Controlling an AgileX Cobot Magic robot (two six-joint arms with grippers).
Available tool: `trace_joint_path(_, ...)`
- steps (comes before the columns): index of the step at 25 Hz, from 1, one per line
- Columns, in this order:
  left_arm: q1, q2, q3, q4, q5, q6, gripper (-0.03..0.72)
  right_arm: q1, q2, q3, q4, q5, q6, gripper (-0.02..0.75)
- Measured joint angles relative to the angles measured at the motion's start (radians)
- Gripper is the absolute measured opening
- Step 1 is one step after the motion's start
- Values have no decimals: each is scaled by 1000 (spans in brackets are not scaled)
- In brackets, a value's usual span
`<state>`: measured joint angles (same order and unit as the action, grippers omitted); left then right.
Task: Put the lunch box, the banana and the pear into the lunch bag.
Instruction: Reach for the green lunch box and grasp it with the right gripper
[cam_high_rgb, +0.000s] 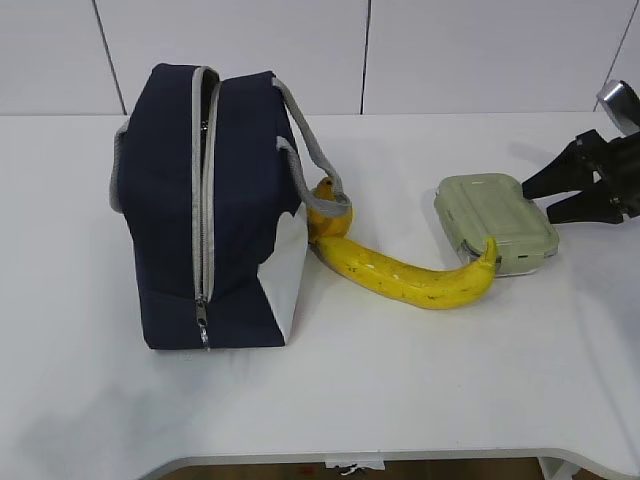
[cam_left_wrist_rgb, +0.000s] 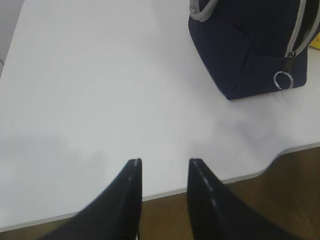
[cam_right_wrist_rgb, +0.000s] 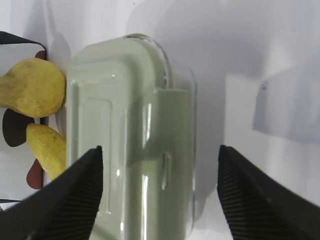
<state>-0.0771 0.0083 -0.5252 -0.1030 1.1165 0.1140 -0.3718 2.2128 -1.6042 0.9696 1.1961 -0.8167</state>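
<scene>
- The left gripper (cam_left_wrist_rgb: 164, 167) hung idle over the table's (cam_left_wrist_rgb: 100, 100) near edge, its jaws narrowly parted and holding nothing.
- The lunch bag (cam_high_rgb: 210, 210) stood at the left, its zipper partly open (I judged it needed widening).
- The pear (cam_high_rgb: 328, 215) and banana (cam_high_rgb: 410, 275) lay just beside it.
- My right gripper (cam_right_wrist_rgb: 160, 192) was at the edge of the lunch box (cam_right_wrist_rgb: 132, 145), jaws wide; I judged squaring them on the long sides best before closing.

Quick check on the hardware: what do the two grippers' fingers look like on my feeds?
Both are black. The left gripper has two smooth, slightly glossy fingers tapering to narrow flat tips. The right gripper has broad wedge-shaped fingers. No cables or markings are visible.
</scene>
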Motion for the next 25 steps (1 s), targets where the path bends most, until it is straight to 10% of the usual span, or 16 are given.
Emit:
trace_joint_path(16, 0, 0, 0, 0, 0, 0, 240, 30, 51, -2, 17, 0, -9, 548)
trace_joint_path(25, 0, 0, 0, 0, 0, 0, 240, 30, 51, -5, 43, 10, 8, 412)
